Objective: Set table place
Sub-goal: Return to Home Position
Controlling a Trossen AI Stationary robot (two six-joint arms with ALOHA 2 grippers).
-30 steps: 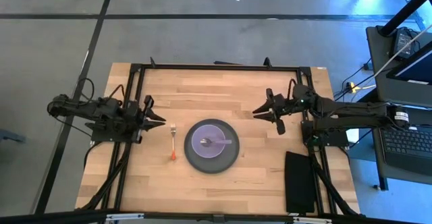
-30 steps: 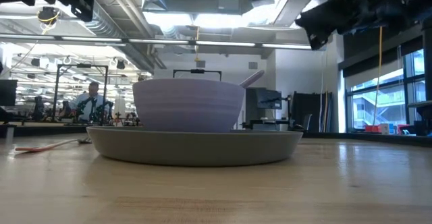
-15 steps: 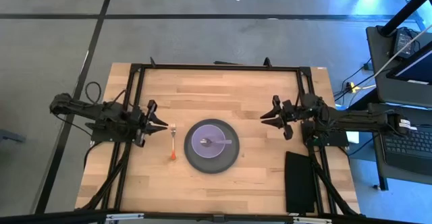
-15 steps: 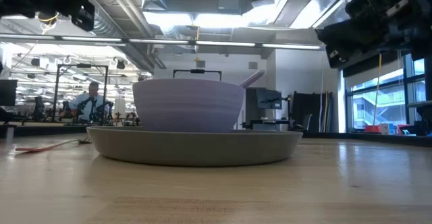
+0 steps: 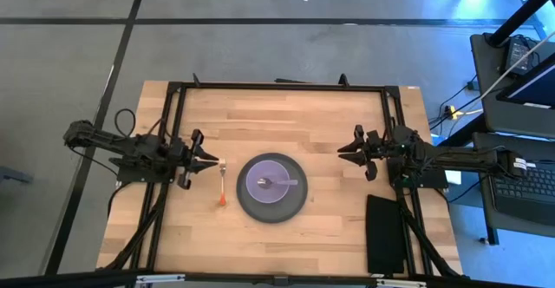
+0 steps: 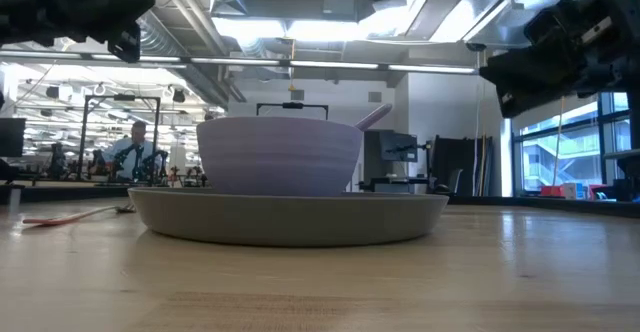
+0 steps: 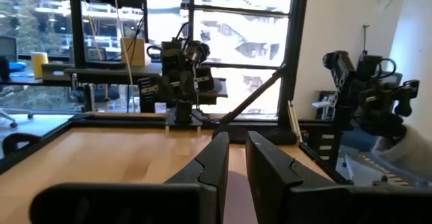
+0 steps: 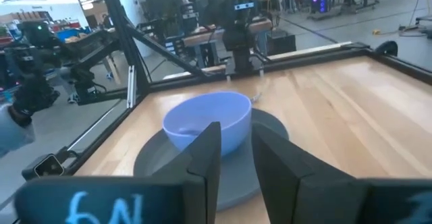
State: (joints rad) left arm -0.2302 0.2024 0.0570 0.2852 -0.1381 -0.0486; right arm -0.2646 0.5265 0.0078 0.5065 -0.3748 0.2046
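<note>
The dark grey plate (image 5: pixel 273 206) lies on the wooden table (image 5: pixel 286 114), at the middle. The lavender bowl (image 5: pixel 260 191) stands on the plate and shows in the right wrist view (image 8: pixel 202 119). The lilac-handled spoon (image 5: pixel 279 182) lies in the bowl, its handle (image 6: pixel 372 117) leaning on the rim. The orange-handled fork (image 5: pixel 222 186) lies flat on the table left of the plate. My left gripper (image 5: pixel 211 161) hovers left of the fork, a narrow gap between its fingers (image 7: pixel 219 160). My right gripper (image 5: pixel 344 149) hovers right of the plate, open and empty (image 8: pixel 235 133).
A black rectangular pad (image 5: pixel 384 234) lies at the table's near right corner. The black metal frame (image 5: pixel 277 86) runs around the table. Bare wood lies between the plate and the far edge. A person (image 6: pixel 130 152) sits far off in the room behind.
My right gripper has drawn back toward the table's right edge and sunk lower. My left gripper has sunk a little and edged toward the fork. The plate, bowl, spoon and fork have stayed where they were.
</note>
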